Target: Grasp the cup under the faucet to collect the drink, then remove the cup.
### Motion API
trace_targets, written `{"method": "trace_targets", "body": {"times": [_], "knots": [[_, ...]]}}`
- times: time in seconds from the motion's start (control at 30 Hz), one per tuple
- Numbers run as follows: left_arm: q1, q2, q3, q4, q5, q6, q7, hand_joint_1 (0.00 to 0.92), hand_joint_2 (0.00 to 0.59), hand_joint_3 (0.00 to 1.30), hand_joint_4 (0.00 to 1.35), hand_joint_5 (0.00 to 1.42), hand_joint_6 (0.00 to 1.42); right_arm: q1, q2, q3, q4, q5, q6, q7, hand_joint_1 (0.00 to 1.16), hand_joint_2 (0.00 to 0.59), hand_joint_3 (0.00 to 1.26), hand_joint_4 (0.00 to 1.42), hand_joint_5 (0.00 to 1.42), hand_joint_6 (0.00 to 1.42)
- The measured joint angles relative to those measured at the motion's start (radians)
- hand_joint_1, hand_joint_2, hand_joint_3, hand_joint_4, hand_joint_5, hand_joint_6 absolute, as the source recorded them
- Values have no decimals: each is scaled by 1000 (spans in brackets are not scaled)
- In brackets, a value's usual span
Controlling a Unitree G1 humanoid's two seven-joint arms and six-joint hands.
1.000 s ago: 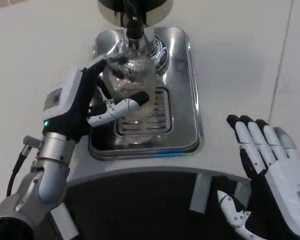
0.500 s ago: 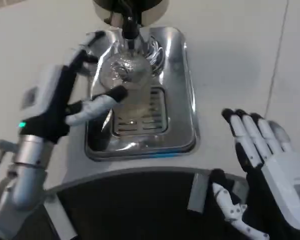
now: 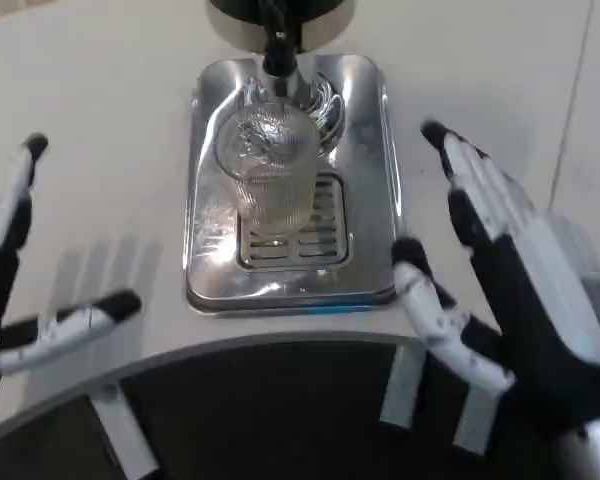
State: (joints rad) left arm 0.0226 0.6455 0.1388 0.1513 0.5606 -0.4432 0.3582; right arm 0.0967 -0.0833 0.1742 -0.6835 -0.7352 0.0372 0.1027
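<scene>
Cup [image 3: 271, 172], clear and ribbed, stands upright on the steel drip tray [image 3: 370, 190] directly beneath the faucet [image 3: 279, 55], its long axis vertical, and neither hand touches it. To its right and a little nearer the camera the right hand [image 3: 500, 270] hangs with fingers spread and palm turned toward the cup, holding nothing; its thumb reaches toward the tray's front right corner. The left hand [image 3: 20, 280] sits far out at the picture's left edge over the white table [image 3: 100, 100], fingers also apart and empty, well away from the tray. Judging by this layout, the right hand is the nearer one: the cup lies to its left and slightly farther from the robot, so a sideways reach across the tray's right rim, wrapping round the upright wall, looks like the shorter approach.
</scene>
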Motion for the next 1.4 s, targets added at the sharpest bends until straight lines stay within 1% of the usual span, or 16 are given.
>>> {"method": "trace_targets", "body": {"times": [0.07, 0.13, 0.2, 0.23, 0.3, 0.33, 0.4, 0.5, 0.6, 0.63, 0.73, 0.87, 0.93, 1.1, 1.13, 1.4], "knots": [[46, -5, 8, -35, -9, 34, -33, 0, 14, 0, 0, 36, 81, -65, 31, -5, -2, 72, 53, 37, 281, 586, 0, 0, 0, 0], [92, -29, 15, -72, -36, 82, -70, 0, 17, 0, 0, 25, 65, -152, 63, -16, -3, 154, 121, 75, 283, 586, 0, 0, 0, 0], [120, -41, 17, -102, -40, 106, -90, 0, 16, 0, 0, 1, 39, -216, 72, -22, -5, 185, 152, 89, 282, 586, 0, 0, 0, 0], [131, -42, 19, -118, -40, 111, -96, 0, 9, 0, 0, 0, 14, -247, 74, -22, -4, 197, 165, 92, 226, 581, 0, 0, 0, 0], [151, -43, 23, -189, -35, 142, -134, 0, 9, 0, 0, 0, 1, -375, 103, -26, 23, 237, 229, 97, 122, 586, 0, 0, 0, 0], [159, -43, 23, -224, -33, 157, -158, 0, 9, 0, 0, 0, 0, -426, 117, -27, 37, 259, 245, 96, 110, 586, 0, 0, 0, 0], [170, -43, 22, -256, -27, 182, -193, 0, 8, 0, 0, 0, 0, -485, 126, -37, 78, 303, 257, 94, 71, 586, 0, 0, 0, 0], [196, -44, 18, -283, -23, 201, -229, 0, 9, 0, 0, 0, 0, -601, 148, -75, 202, 407, 265, 88, 56, 586, 0, 0, 0, 0], [212, -50, 16, -291, -21, 202, -238, 0, 12, 0, 0, 0, 0, -669, 159, -92, 255, 490, 266, 84, 11, 586, 0, 0, 0, 0], [214, -51, 16, -292, -21, 202, -238, 0, 13, 0, 0, 0, 0, -676, 161, -93, 259, 502, 266, 84, 8, 586, 0, 0, 0, 0], [218, -59, 17, -294, -21, 202, -242, 0, 15, 0, 0, 0, 0, -700, 170, -96, 278, 584, 266, 84, 2, 586, 0, 0, 0, 0], [221, -61, 17, -294, -21, 201, -242, 0, 16, 0, 0, 0, 0, -700, 170, -88, 283, 641, 267, 85, 0, 586, 0, 0, 0, 0], [223, -63, 17, -294, -21, 199, -242, 0, 16, 0, 0, 0, 0, -681, 169, -64, 253, 664, 275, 87, 0, 586, 0, 0, 0, 0], [227, -65, 17, -287, -30, 195, -242, 0, 16, 0, 0, 0, 0, -634, 149, -8, 184, 681, 290, 99, 0, 581, 0, 0, 0, 0], [228, -66, 17, -285, -33, 195, -242, 0, 17, 0, 0, 0, 0, -619, 144, 1, 172, 681, 296, 99, 0, 569, 0, 0, 0, 0], [233, -75, 28, -278, -37, 193, -241, 0, 24, 0, 0, 0, 0, -549, 128, 49, 152, 665, 319, 73, 0, 556, 0, 0, 0, 0]]}}
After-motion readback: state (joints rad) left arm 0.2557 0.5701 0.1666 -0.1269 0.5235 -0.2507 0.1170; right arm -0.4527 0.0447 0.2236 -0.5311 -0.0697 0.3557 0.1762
